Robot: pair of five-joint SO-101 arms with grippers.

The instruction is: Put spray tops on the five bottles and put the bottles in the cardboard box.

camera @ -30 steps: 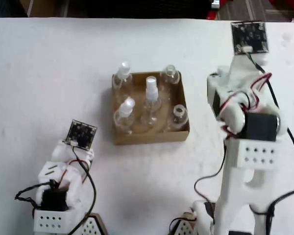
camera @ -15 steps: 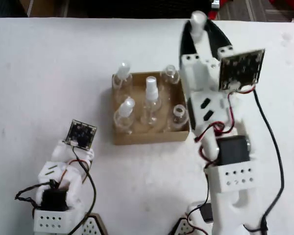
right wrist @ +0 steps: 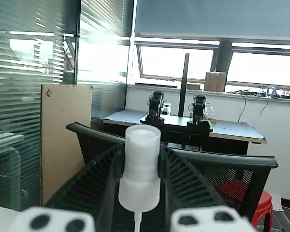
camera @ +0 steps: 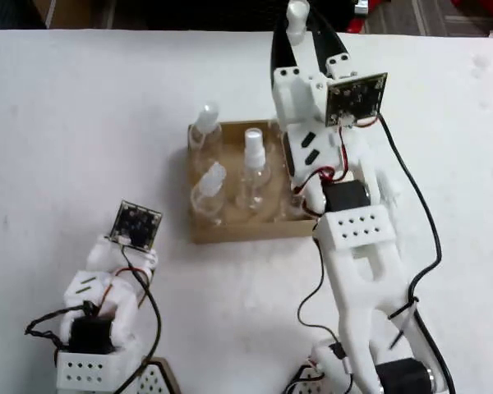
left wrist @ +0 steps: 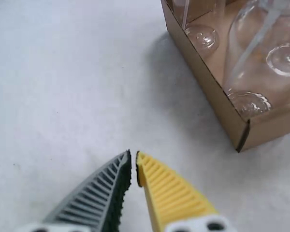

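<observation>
Spread wide: white table [camera: 82, 98]. Stretched over the right side of the cardboard box [camera: 230, 231], hiding that part: right arm [camera: 353, 246]. Stood upright inside the box: 3 bottles [camera: 253, 168] w/ sprayers already on. Hung over bare table near a box corner: left gripper [left wrist: 133, 162], clenched on itself, tips together. Raised past the box's far edge: right gripper [right wrist: 141, 152], clamped round 1 spray top [right wrist: 142, 140], nozzle end up.

Right arm [camera: 357, 246] stretched far forward with its wrist raised and level, right gripper [camera: 298, 18] pinching a spray top [right wrist: 141, 169] between both fingers. Left arm [camera: 94, 316] folded back low, left gripper [left wrist: 133, 162] angled downward, fingertips pressed together.
</observation>
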